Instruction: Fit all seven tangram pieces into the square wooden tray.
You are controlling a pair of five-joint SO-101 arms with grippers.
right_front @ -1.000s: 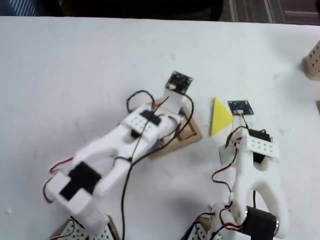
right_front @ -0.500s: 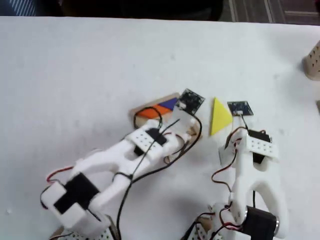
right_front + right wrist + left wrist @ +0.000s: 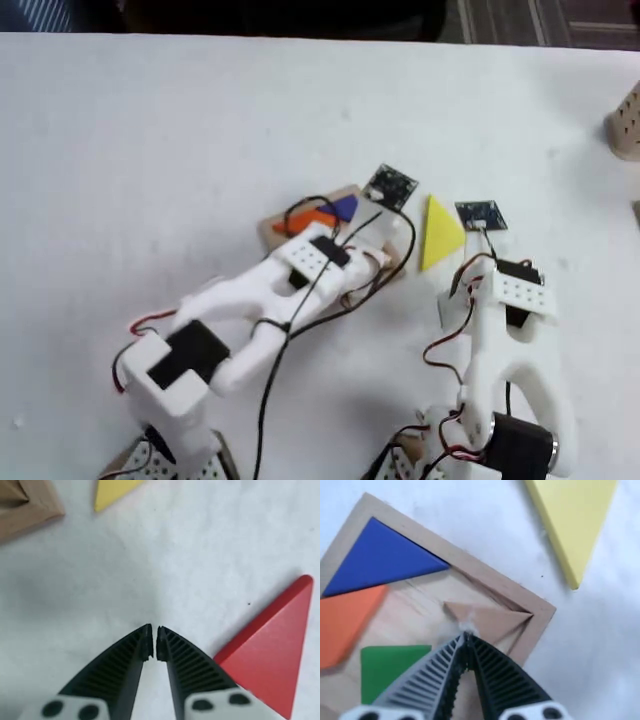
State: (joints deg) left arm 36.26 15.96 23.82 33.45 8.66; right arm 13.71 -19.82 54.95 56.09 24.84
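Your left gripper (image 3: 466,639) is clenched and holds nothing. Its tips are at the edge of a pale wooden triangle (image 3: 490,620) that lies in the right corner of the tray (image 3: 470,566). In the tray you see also a blue triangle (image 3: 380,555), an orange piece (image 3: 345,625) and a green square (image 3: 387,667). The yellow triangle (image 3: 438,232) lies on the table (image 3: 150,130), just right of the tray. Your right gripper (image 3: 154,642) is also clenched and empty, and a red triangle (image 3: 272,645) is just beside it.

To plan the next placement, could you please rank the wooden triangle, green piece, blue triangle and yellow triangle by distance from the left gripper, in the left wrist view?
1. Wooden triangle, in the tray's corner, at the left gripper's tips.
2. Green piece, in the tray, beside the gripper.
3. Blue triangle, in another tray corner.
4. Yellow triangle, outside the tray on the table.
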